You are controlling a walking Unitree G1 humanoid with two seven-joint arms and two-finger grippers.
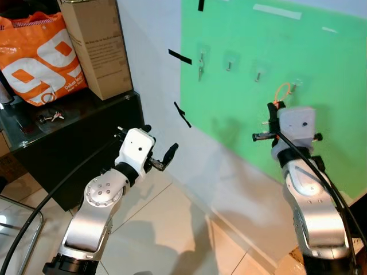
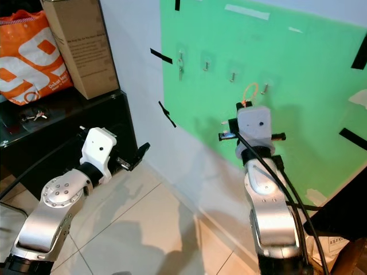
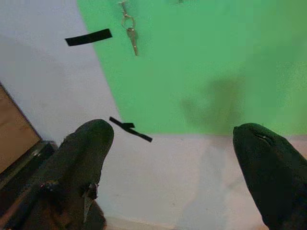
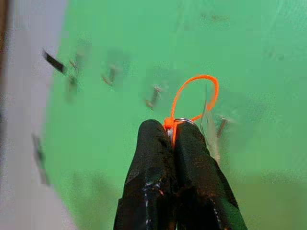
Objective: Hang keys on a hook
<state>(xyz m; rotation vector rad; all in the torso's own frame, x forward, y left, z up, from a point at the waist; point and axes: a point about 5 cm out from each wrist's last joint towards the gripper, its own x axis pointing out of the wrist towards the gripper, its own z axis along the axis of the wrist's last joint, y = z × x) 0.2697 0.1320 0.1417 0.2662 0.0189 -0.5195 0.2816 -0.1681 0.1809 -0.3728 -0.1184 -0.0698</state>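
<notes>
- Keys (image 4: pixel 178 122) on an orange loop (image 4: pixel 194 98) are pinched at their ring between the pressed-together fingers of the right gripper (image 4: pixel 173 134), held up close to the green panel (image 1: pixel 258 74) on the wall.
- Farthest left, a black cabinet (image 1: pixel 86 123) carries an orange bag (image 1: pixel 37 57) and a cardboard box (image 1: pixel 94 46); another small bunch of keys (image 1: pixel 50 117) lies on its top near the front edge, well apart from the work.
- Next along, the left gripper (image 1: pixel 162 153) hangs low beside the cabinet's right end with its fingers spread wide and nothing between them; it reads as idle.
- On the panel a row of small hooks runs across; the leftmost hook (image 1: pixel 201 57) already holds a hanging key (image 3: pixel 133 39), and the two middle hooks (image 1: pixel 229 63) look bare.
- At the right end of the row, the rightmost hook (image 1: pixel 295 87) sits just beside the orange loop, and from the head views I cannot tell whether the loop is over it or only near it.
- The step in hand is the approach to that hook. As I judge it, the next move calls for a small, careful nudge to slip the loop's opening over the hook's tip, and only then parting the fingers.
</notes>
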